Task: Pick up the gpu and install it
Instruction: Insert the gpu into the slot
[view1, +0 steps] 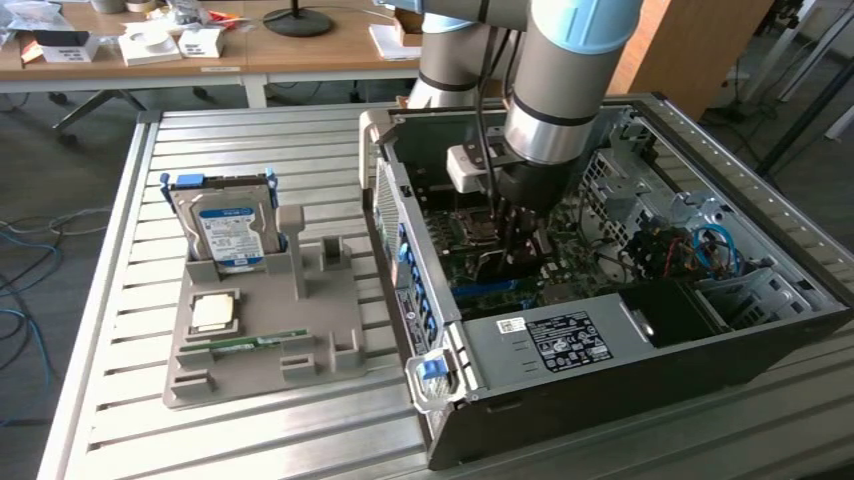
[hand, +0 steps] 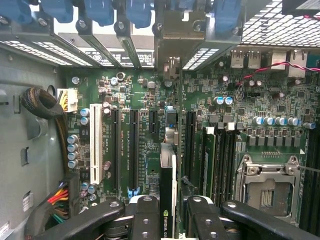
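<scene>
Wrist view shows the gripper (hand: 168, 212) clenched on the gpu (hand: 168, 192), held edge-on (1 thin black card) just above the motherboard (hand: 150, 100) inside the computer case (view1: 747, 300). Judging by this, the install step is underway; seating calls for exact alignment with a slot.

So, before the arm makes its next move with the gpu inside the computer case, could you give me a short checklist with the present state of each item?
1. The gpu is held on edge between the fingers of the gripper: ok.
2. Gripper is inside the open computer case, above the motherboard: ok.
3. Card is parallel to the long black slots: ok.
4. Card is seated in a slot: cannot tell.
5. Card's bracket end meets a rear opening: cannot tell.
6. Hard drive stands in the grey holder, outside the case: ok.
</scene>
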